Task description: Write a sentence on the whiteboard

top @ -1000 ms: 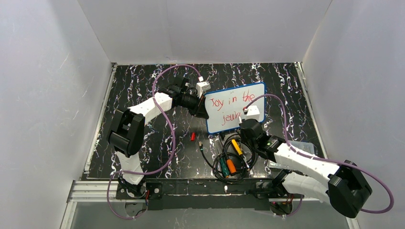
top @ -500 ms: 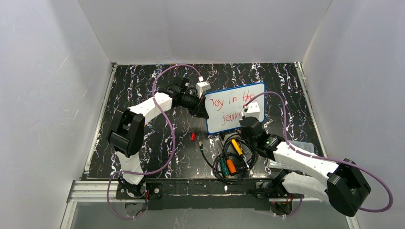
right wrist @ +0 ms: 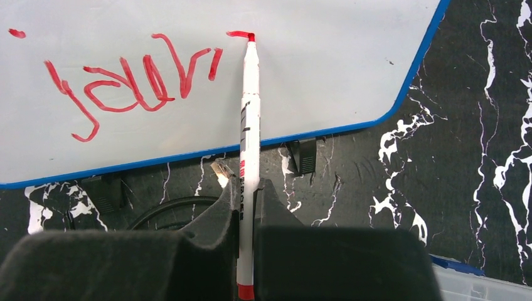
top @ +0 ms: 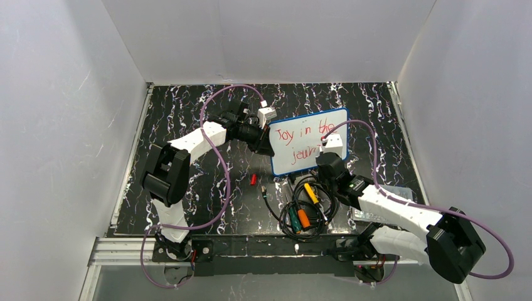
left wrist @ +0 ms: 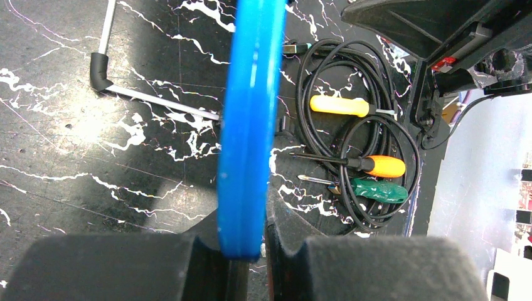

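The whiteboard (top: 309,142) sits right of centre on the desk (top: 188,113), with the left gripper (top: 270,147) clamped on its left rim. The sentence (top: 305,137) runs across it in 2 lines. The right gripper (right wrist: 246,194), at the board's near edge, holds a marker (right wrist: 250,106) whose tip touches the board just right of the lower line. Before the board lies a cable coil (top: 301,234) with 3 screwdrivers (top: 303,218) inside it. A plastic box (top: 392,191) lies to their right.

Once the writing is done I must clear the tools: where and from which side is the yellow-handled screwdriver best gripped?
Take the yellow-handled screwdriver by its thick handle, from straight above, jaws across its width. It lies flat inside loops of black cable, so a sideways approach could snag them, and its thin shaft offers little to hold.
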Motion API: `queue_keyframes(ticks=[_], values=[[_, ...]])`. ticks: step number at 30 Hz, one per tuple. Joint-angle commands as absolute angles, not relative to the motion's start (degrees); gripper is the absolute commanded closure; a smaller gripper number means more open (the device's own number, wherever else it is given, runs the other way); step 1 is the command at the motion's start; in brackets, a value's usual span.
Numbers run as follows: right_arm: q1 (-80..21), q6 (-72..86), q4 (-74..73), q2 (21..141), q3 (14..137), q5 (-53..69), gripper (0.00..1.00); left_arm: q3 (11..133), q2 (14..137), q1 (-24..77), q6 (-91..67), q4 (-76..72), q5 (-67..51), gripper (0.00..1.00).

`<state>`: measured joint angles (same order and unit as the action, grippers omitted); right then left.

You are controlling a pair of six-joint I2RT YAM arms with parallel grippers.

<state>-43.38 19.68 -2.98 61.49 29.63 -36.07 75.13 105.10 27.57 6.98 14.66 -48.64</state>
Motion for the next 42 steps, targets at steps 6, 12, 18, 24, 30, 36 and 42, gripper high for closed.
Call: queue_keyframes(ticks=[6, 12, 18, 24, 30, 36, 42], values=[[-42.54, 21.45, -3.66, 62.49, 30.77, -33.72, 0.99, 77.24, 101.43, 27.95, 8.09, 15.38, -50.43, 1.00], [-42.54, 21.87, -5.65, 62.51, 30.35, -31.55, 0.99, 77.25, 101.49, 27.95, 8.12, 15.38, -50.45, 1.00], [-42.54, 23.07, -6.78, 62.10, 29.81, -29.34, 0.99, 77.24, 101.43, 27.95, 8.14, 15.42, -50.45, 1.00], [-42.52, 24.02, -8.03, 60.86, 28.92, -29.31, 0.99, 77.33, 101.43, 27.95, 8.18, 15.64, -50.39, 1.00], [-42.50, 24.48, -9.60, 60.13, 29.80, -32.90, 0.99, 77.34, 101.38, 27.93, 8.18, 15.73, -50.36, 1.00], [-41.92, 22.85, -9.76, 59.22, 31.47, -34.25, 0.99, 77.33, 101.25, 27.95, 8.26, 15.81, -50.28, 1.00], [-39.11, 20.84, -10.92, 55.46, 32.46, -34.40, 0.99, 77.32, 101.28, 27.95, 8.34, 15.82, -50.36, 1.00]])
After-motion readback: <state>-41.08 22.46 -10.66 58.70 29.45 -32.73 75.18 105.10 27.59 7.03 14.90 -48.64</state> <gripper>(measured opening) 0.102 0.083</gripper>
